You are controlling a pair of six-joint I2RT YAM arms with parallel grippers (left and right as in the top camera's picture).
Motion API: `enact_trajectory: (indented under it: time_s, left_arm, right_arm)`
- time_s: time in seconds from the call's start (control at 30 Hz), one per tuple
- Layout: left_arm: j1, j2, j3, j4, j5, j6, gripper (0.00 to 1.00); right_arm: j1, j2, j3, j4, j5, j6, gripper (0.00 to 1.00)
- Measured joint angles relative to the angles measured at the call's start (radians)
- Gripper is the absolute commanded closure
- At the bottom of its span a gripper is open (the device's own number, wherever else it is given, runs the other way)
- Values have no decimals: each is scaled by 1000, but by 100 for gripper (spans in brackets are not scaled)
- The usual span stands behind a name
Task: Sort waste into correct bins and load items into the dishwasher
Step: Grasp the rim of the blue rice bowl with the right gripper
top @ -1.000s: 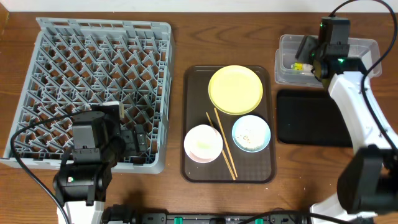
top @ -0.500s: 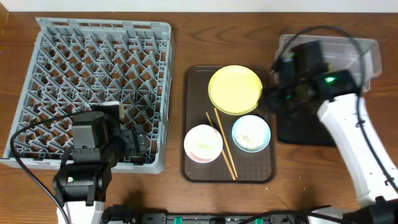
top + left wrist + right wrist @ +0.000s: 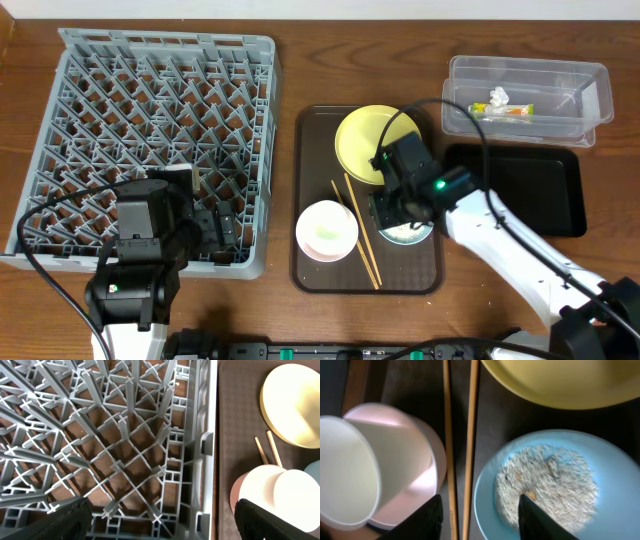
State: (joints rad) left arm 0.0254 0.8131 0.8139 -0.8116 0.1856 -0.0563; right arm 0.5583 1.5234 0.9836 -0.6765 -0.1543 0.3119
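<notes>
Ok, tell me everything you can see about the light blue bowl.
The light blue bowl is round, shallow and smooth, glossy like plastic or ceramic. It sits upright on the brown tray, next to the yellow plate and right of the chopsticks. Whitish rice crumbs with a few brown bits cover its middle. The right gripper hangs open above it.

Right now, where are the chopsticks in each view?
Overhead: chopsticks lie diagonally on the tray, below the plate.
Left wrist: only the chopsticks ends show, far right, below the plate.
Right wrist: chopsticks run top to bottom, left of centre.
Landmark: the plate, along the top edge here.
</notes>
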Motion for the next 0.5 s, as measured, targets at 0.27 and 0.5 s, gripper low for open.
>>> enact_trajectory:
  time_s: [0.27, 0.5]
  left_arm:
    - [0, 0, 0, 0, 0, 0, 7]
    - [0, 0, 0, 0, 0, 0, 7]
  right_arm:
    - [22, 1, -114, 163, 64, 138, 58]
    - [24, 14, -144, 203, 106, 201, 59]
